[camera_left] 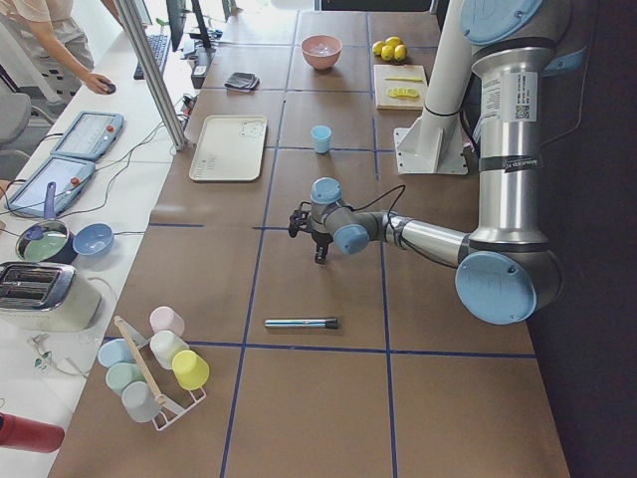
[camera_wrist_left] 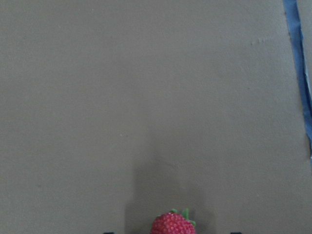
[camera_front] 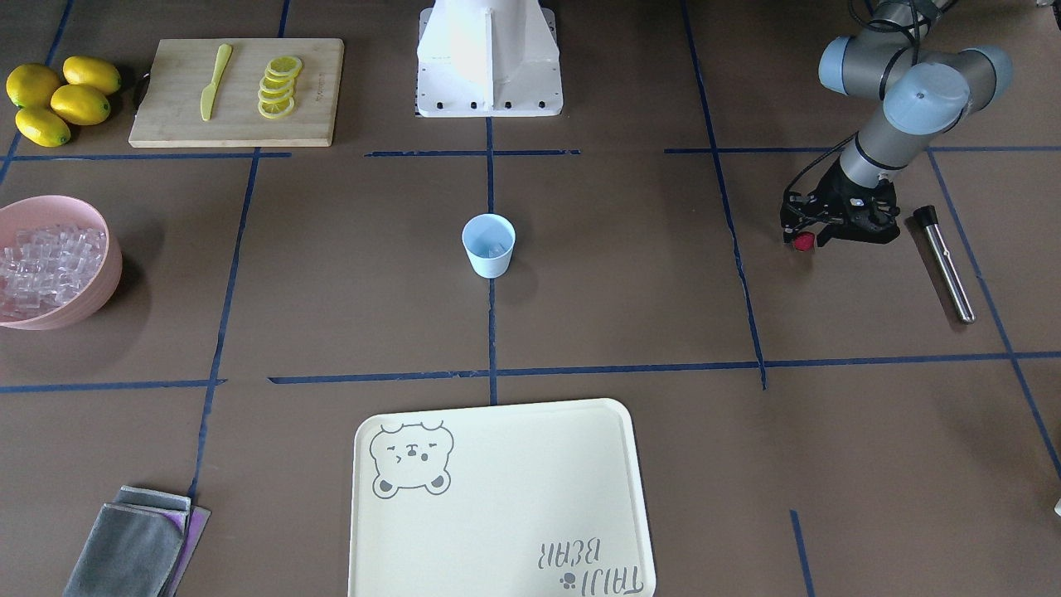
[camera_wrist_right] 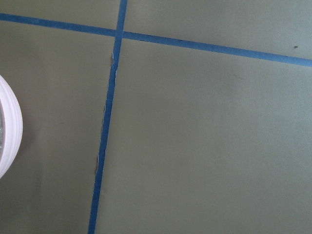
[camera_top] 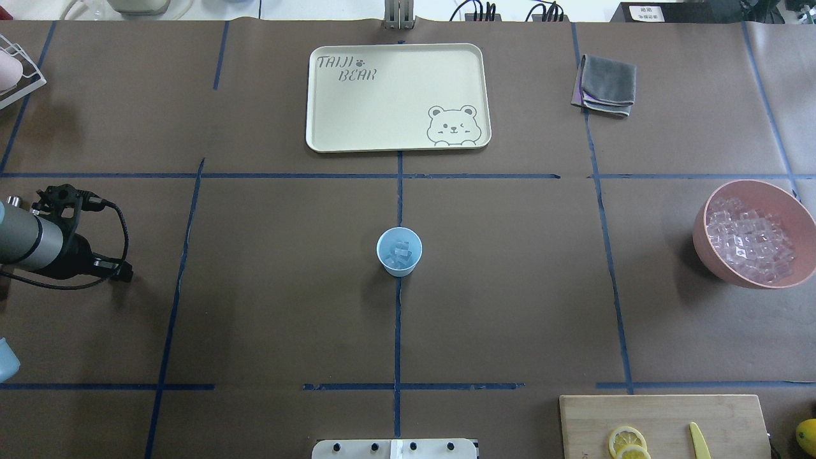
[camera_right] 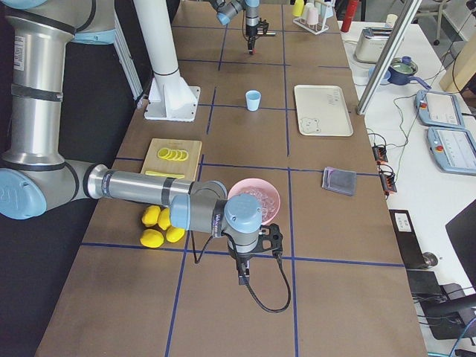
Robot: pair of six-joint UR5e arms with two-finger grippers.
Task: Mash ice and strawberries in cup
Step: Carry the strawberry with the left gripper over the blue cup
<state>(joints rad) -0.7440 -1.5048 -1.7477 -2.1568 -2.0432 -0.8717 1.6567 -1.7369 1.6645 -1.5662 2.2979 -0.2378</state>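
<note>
- The strawberry is cut off by the left wrist view's lower edge.
- The left pincer, pointing down over the worktop well off to the robot's left of the cup, is closing on it.
- Ice lies in the cup, too blurred to count.
- The right pincer points down well off the cup's other side; apart or together, I cannot tell.

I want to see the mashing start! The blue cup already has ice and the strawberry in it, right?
Not quite. The cup does hold ice, but the strawberry isn't in it. The exterior front-facing view shows it between the left gripper's open fingers, far off to the side of the cup.
</note>
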